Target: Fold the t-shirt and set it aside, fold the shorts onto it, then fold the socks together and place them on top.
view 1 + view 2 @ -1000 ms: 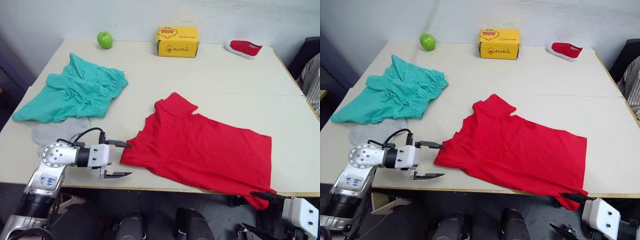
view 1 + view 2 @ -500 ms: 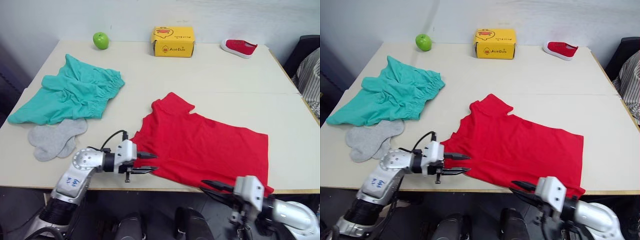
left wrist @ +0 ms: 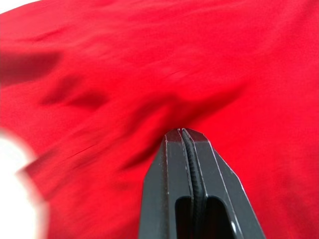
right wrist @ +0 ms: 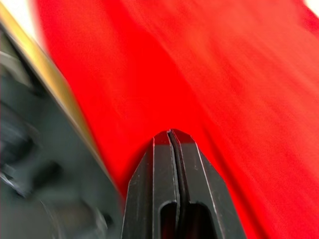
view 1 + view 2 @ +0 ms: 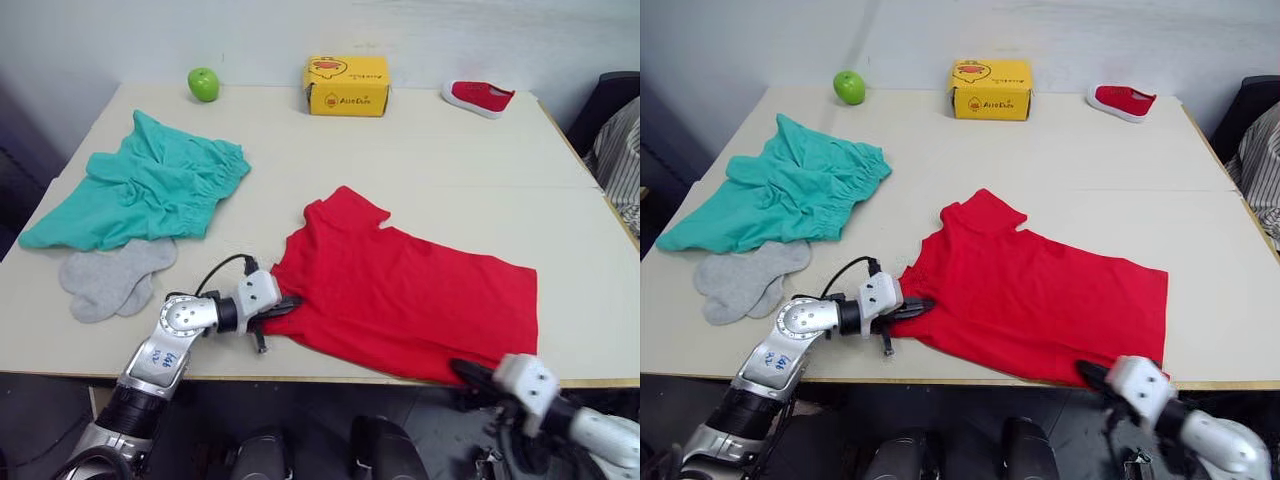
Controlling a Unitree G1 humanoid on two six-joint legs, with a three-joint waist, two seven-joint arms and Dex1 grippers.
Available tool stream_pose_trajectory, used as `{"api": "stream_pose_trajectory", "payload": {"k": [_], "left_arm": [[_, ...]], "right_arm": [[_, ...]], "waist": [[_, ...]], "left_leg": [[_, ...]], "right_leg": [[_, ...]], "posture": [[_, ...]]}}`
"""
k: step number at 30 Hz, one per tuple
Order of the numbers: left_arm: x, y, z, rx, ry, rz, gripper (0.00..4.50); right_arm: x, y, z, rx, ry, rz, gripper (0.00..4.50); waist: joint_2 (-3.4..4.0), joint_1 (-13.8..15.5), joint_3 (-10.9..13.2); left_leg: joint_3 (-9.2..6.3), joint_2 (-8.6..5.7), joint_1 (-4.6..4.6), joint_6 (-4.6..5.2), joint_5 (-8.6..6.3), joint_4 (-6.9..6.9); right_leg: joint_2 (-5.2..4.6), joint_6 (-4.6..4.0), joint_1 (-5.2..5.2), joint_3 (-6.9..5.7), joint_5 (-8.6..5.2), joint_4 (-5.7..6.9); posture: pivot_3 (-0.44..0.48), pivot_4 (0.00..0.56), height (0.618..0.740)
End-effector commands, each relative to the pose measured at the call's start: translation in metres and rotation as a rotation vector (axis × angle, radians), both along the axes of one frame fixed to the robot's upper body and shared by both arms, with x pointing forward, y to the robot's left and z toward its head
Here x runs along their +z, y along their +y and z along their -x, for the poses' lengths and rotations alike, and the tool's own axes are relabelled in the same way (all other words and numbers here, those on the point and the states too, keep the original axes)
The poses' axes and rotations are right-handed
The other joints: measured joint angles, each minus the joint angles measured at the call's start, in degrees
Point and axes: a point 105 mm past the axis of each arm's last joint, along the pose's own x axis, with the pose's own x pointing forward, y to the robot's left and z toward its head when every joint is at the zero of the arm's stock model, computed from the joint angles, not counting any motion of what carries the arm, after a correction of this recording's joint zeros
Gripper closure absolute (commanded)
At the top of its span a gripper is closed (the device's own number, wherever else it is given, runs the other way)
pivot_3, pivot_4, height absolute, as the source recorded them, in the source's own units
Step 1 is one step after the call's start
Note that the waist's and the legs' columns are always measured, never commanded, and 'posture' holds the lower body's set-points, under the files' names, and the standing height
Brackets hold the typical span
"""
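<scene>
both jaws pressed together on the t-shirt near edge.

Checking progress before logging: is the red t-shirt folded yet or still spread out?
Spread out. The t-shirt lies flat in a single layer on the table, one sleeve sticking out; the left gripper is shut at its near corner.
</scene>
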Motion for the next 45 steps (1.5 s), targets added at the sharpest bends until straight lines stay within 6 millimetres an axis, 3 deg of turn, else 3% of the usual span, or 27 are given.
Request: {"api": "stream_pose_trajectory", "payload": {"k": [1, 5, 7, 10, 13, 16, 18, 22, 26, 30, 34, 37, 43, 44, 45], "left_arm": [[-0.014, 0.013, -0.004, 0.065, 0.032, -0.046, 4.47], [-0.004, 0.007, -0.003, 0.021, -0.01, 0.03, 4.47], [0.009, 0.001, 0.0, -0.019, -0.034, 0.129, 4.47], [0.023, 0.002, 0.0, -0.028, -0.079, 0.182, 4.47], [0.032, 0.006, 0.002, -0.041, -0.096, 0.199, 4.47], [0.024, 0.006, 0.008, -0.057, -0.058, 0.163, 4.47], [0.019, 0.005, 0.011, -0.065, -0.044, 0.14, 4.47], [0.002, 0.006, 0.01, -0.027, -0.009, 0.055, 4.47], [-0.007, 0.015, 0.007, 0.026, 0.012, 0.005, 4.47], [-0.006, 0.029, 0.002, 0.074, 0.001, -0.019, 4.47], [0.015, 0.034, 0.005, 0.052, -0.049, 0.063, 4.47], [0.032, 0.039, 0.021, -0.059, -0.098, 0.084, 3.87], [0.032, 0.05, 0.036, -0.175, -0.182, -0.082, 2.0], [0.028, 0.053, 0.037, -0.185, -0.187, -0.122, 1.66], [0.024, 0.055, 0.036, -0.187, -0.194, -0.154, 1.66]], "right_arm": [[0.004, -0.036, 0.016, -0.088, 0.004, 0.03, 4.5], [0.019, -0.072, 0.024, -0.218, -0.041, 0.025, 4.5], [0.031, -0.078, 0.021, -0.243, -0.088, -0.008, 4.5], [0.043, -0.066, 0.017, -0.191, -0.104, -0.06, 4.5], [0.051, -0.032, 0.017, -0.056, -0.077, -0.142, 4.5], [0.038, -0.006, 0.025, 0.057, 0.015, -0.142, 4.5], [0.032, 0.0, 0.028, 0.087, 0.043, -0.13, 4.5], [0.014, -0.001, 0.022, 0.063, 0.063, -0.087, 4.5], [0.007, -0.023, 0.016, -0.036, 0.055, -0.036, 4.5], [0.015, -0.041, 0.019, -0.085, 0.056, -0.019, 4.5], [0.038, -0.036, 0.029, -0.061, 0.04, -0.094, 4.5], [0.046, -0.023, 0.038, 0.049, 0.064, -0.025, 3.88], [0.039, -0.011, 0.046, 0.168, 0.076, 0.147, 1.84], [0.036, -0.009, 0.044, 0.183, 0.066, 0.185, 1.81], [0.032, -0.008, 0.041, 0.2, 0.054, 0.229, 1.81]], "waist": [[0.09, -0.13, -0.17], [0.41, -0.34, -0.36], [0.49, -0.4, -0.38], [0.48, -0.5, -0.37], [0.52, -0.51, -0.36], [0.52, -0.41, -0.36], [0.52, -0.22, -0.36], [0.48, -0.17, -0.34], [0.5, -0.26, -0.35], [0.56, -0.32, -0.39], [0.57, -0.31, -0.38], [0.58, -0.54, -0.37], [0.57, -0.16, -0.36], [0.56, -0.17, -0.36], [0.56, -0.2, -0.36]], "left_leg": [[0.0, 0.02, 0.0, 0.02, -0.02, -0.02], [-0.01, 0.03, 0.02, 0.14, -0.1, -0.03], [0.01, 0.02, 0.02, 0.15, -0.1, -0.03], [-0.01, 0.08, -0.01, 0.12, -0.1, -0.03], [0.0, 0.09, -0.03, 0.1, -0.09, -0.07], [-0.01, 0.08, -0.03, 0.11, -0.1, -0.08], [-0.01, 0.05, -0.04, 0.12, -0.11, -0.07], [0.01, -0.03, -0.1, 0.14, -0.11, -0.06], [0.01, 0.0, -0.1, 0.15, -0.13, -0.06], [0.01, 0.03, -0.07, 0.14, -0.14, -0.08], [0.0, 0.07, -0.06, 0.17, -0.16, -0.09], [0.01, 0.13, -0.07, 0.12, -0.18, -0.15], [0.03, 0.09, -0.1, 0.12, -0.25, -0.14], [0.03, 0.09, -0.1, 0.11, -0.27, -0.14], [0.03, 0.09, -0.1, -0.02, -0.35, -0.14]], "right_leg": [[0.0, 0.0, 0.0, 0.02, 0.0, -0.01], [0.0, -0.01, 0.0, 0.28, 0.0, -0.01], [-0.02, -0.01, -0.01, 0.37, 0.0, 0.0], [0.02, -0.03, -0.05, 0.4, -0.01, 0.0], [0.04, -0.05, -0.1, 0.41, -0.02, 0.01], [0.03, -0.05, -0.09, 0.39, -0.03, 0.01], [0.01, -0.04, -0.07, 0.37, -0.02, -0.03], [-0.06, 0.04, -0.07, 0.37, 0.02, -0.13], [-0.03, 0.03, -0.08, 0.37, 0.02, -0.14], [-0.02, 0.0, -0.08, 0.39, 0.0, -0.11], [0.01, 0.0, -0.08, 0.39, 0.0, -0.11], [0.02, -0.05, -0.13, 0.41, -0.03, -0.11], [0.02, -0.08, -0.15, 0.39, -0.05, -0.16], [0.01, -0.07, -0.15, 0.4, -0.04, -0.17], [0.02, -0.08, -0.15, 0.39, -0.04, -0.2]], "posture": [[0.0, 0.15, 0.74], [0.0, 0.15, 0.74], [0.0, 0.15, 0.74], [0.0, 0.15, 0.74], [0.0, 0.15, 0.74], [0.0, 0.15, 0.74], [0.0, 0.15, 0.74], [0.0, 0.15, 0.74], [0.0, 0.15, 0.74], [0.0, 0.15, 0.74], [0.0, 0.15, 0.74], [0.0, 0.15, 0.74], [0.0, 0.15, 0.74], [0.0, 0.15, 0.74], [0.0, 0.15, 0.74]]}}
